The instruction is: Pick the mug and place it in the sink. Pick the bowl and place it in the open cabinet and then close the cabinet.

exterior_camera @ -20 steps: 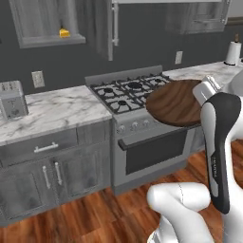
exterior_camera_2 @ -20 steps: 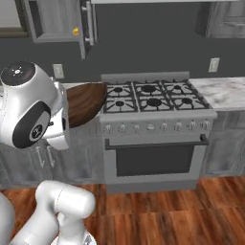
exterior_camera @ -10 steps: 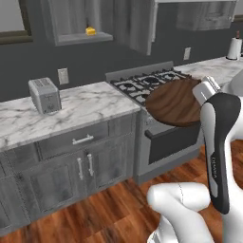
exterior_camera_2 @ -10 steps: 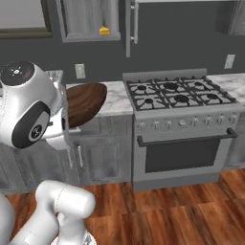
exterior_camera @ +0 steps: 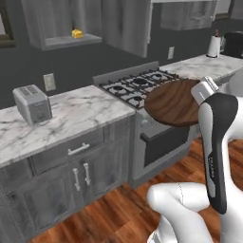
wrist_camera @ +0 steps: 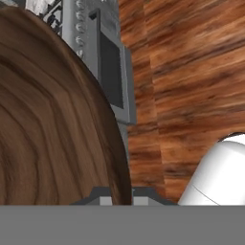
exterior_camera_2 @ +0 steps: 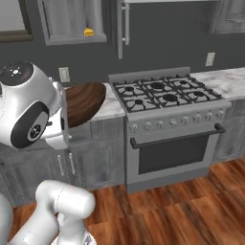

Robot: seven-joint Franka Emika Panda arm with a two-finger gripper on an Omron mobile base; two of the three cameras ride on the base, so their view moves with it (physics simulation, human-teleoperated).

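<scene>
The wide dark-brown wooden bowl (exterior_camera: 172,102) hangs in the air in front of the stove, tilted, with my gripper (wrist_camera: 118,200) shut on its rim. In the hand view the bowl (wrist_camera: 48,124) covers the left half, its edge running down between the fingertips. From the right base view the bowl (exterior_camera_2: 86,101) juts out from behind my arm, over the counter's edge. The grey wall cabinet (exterior_camera: 61,21) stands open at the upper left, its door (exterior_camera: 127,26) swung out; the same cabinet (exterior_camera_2: 72,20) has its silver bar handle (exterior_camera_2: 127,23) facing me. The mug and the sink are out of view.
A gas stove (exterior_camera_2: 162,93) with an oven sits between marble counters (exterior_camera: 71,118). A grey toaster (exterior_camera: 32,104) stands on the left counter. A small yellow thing (exterior_camera: 77,33) lies on the cabinet shelf. A paper towel roll (exterior_camera: 214,46) stands far right. Wooden floor lies below.
The base has driven left along the counter, so the stove has slid right in both base views and the open cabinet now stands nearer. The bowl stays in my gripper.
</scene>
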